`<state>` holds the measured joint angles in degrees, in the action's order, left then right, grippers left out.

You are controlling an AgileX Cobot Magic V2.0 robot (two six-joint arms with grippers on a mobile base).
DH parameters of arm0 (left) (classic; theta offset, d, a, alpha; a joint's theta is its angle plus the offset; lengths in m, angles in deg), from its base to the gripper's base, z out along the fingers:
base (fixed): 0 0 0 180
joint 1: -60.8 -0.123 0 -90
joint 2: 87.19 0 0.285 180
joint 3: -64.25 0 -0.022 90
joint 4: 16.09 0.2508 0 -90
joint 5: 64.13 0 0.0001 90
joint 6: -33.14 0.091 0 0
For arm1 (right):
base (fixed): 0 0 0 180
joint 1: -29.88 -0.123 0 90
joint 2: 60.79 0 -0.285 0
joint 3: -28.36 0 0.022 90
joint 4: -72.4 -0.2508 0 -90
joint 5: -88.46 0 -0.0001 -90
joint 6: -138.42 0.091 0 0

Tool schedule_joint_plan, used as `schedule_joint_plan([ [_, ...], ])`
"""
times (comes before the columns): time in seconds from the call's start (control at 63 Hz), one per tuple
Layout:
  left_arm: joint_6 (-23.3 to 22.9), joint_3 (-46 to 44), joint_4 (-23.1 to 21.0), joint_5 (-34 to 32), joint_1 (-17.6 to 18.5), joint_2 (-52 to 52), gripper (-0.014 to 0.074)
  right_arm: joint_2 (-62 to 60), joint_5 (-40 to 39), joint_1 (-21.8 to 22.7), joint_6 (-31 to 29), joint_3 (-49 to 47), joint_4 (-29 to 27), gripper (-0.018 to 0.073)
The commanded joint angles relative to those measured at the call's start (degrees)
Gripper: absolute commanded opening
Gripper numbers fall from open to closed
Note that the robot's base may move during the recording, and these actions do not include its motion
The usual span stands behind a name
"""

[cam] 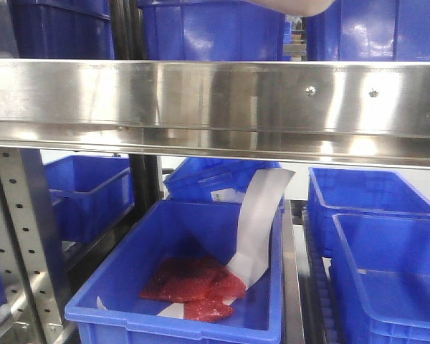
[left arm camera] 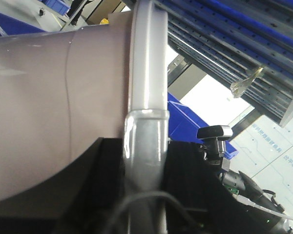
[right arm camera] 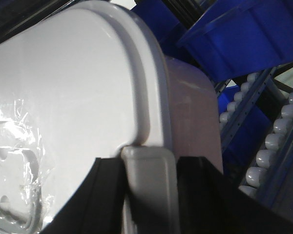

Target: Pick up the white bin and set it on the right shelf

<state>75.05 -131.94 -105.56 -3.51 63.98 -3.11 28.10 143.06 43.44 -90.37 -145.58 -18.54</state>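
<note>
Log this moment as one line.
phase: white bin held by both arms | left gripper: shut on bin clip | right gripper: shut on bin clip | right shelf: placement not confirmed

Lid sits on the pinkish white bin point(right arm camera: 78, 97); right shelf point(cam: 201, 100) gleams steel.

A white bin point(right arm camera: 78, 87) is shown close up, tilted, with its flat lid filling the left of the frame. A strip of its pale pinkish side is seen beyond the lid's rounded rim. Crinkled clear film point(right arm camera: 19, 141) is seen on the lid at lower left. A lid clip point(right arm camera: 149, 200) at the rim is flanked and touched on both sides by the dark fingers point(right arm camera: 95, 195) of the right claw point(right arm camera: 149, 163). Blue crates point(right arm camera: 234, 39) and white rollers point(right arm camera: 276, 131) are seen behind, at right.
</note>
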Motion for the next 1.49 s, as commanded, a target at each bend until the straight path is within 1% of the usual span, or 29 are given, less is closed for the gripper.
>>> schedule_joint_plan([
  [0.0, 0.1, -1.7, -4.5, 13.5, 2.9, 1.7, -0.0117, -3.4, 14.6, -2.6, -0.7, -2.2, -9.2, 0.0057],
  [0.079, 0.1, -1.7, -4.5, 13.6, 2.9, 1.7, -0.0117, -3.4, 16.7, -2.6, -0.7, -2.2, -9.6, 0.0057],
  [0.175, 0.1, -1.7, -4.5, 13.3, 2.9, 1.7, -0.0117, -3.4, 16.9, -2.6, 0.4, -2.2, -9.7, 0.0057],
  [0.222, 0.1, -1.7, -4.4, 12.5, 2.5, 1.7, -0.0117, -3.4, 17.0, -2.7, 1.3, -2.4, -10.5, 0.0057],
  [0.318, 0.1, -1.7, -3.5, 11.0, 1.3, 1.7, -0.0117, -3.3, 16.2, -3.8, 1.3, -3.6, -11.5, 0.0057],
  [0.445, 0.1, -1.7, 0.3, 8.3, -1.0, 1.7, -0.0117, -1.4, 13.5, -7.1, 1.5, -7.9, -11.5, 0.0057],
  [0.54, 0.1, -1.7, 2.2, 5.7, -2.4, 1.5, -0.0117, 1.1, 11.8, -9.8, 1.9, -11.5, -11.2, 0.0057],
  [0.604, 0.3, -1.7, 3.1, 3.7, -3.1, 1.2, -0.0117, 3.3, 11.1, -11.4, 1.9, -13.6, -11.2, 0.0057],
  [0.699, 0.6, -1.7, 5.6, 0.5, -3.2, 0.1, -0.0117, 6.8, 10.3, -12.8, 1.9, -15.5, -11.1, 0.0057],
  [0.826, 0.6, -1.7, 8.8, -1.4, -3.2, -1.8, -0.0116, 10.8, 10.4, -13.4, 1.9, -16.4, -11.2, 0.0057],
  [1.016, 0.6, -1.7, 9.7, -1.4, -3.2, -5.1, -0.0115, 16.3, 10.8, -13.8, 1.8, -16.4, -11.1, 0.0057],
  [1.207, 0.6, -1.7, 12.4, -2.1, -3.2, -7.3, -0.0110, 18.9, 11.1, -13.8, 1.8, -16.4, -11.1, 0.0057],
  [1.255, 0.6, -1.7, 12.9, -2.3, -3.2, -7.9, -0.0092, 19.0, 11.1, -13.8, 1.8, -16.4, -11.1, 0.0066],
  [1.302, 0.6, -1.7, 13.2, -2.3, -3.2, -8.2, -0.0054, 19.0, 11.1, -13.8, 1.0, -16.4, -11.1, 0.0099],
  [1.366, 0.6, -1.7, 13.9, -2.3, -3.2, -8.6, 0.0024, 19.0, 11.5, -13.8, 0.1, -16.4, -11.1, 0.0187],
  [1.398, 0.6, -1.7, 13.9, -2.3, -3.2, -8.7, 0.0074, 19.0, 11.6, -13.8, -0.1, -16.4, -11.1, 0.0249],
  [1.429, 0.6, -1.7, 14.0, -2.3, -3.2, -8.8, 0.0131, 19.0, 11.6, -13.8, -0.3, -16.4, -11.1, 0.0340],
  [1.445, 0.6, -1.7, 14.0, -2.3, -3.2, -8.8, 0.0176, 19.0, 11.6, -13.8, -0.3, -16.4, -11.1, 0.0379],
  [1.477, 0.6, -1.7, 14.0, -2.6, -3.2, -8.8, 0.0238, 19.0, 11.4, -13.8, -0.3, -16.4, -11.1, 0.0454],
])
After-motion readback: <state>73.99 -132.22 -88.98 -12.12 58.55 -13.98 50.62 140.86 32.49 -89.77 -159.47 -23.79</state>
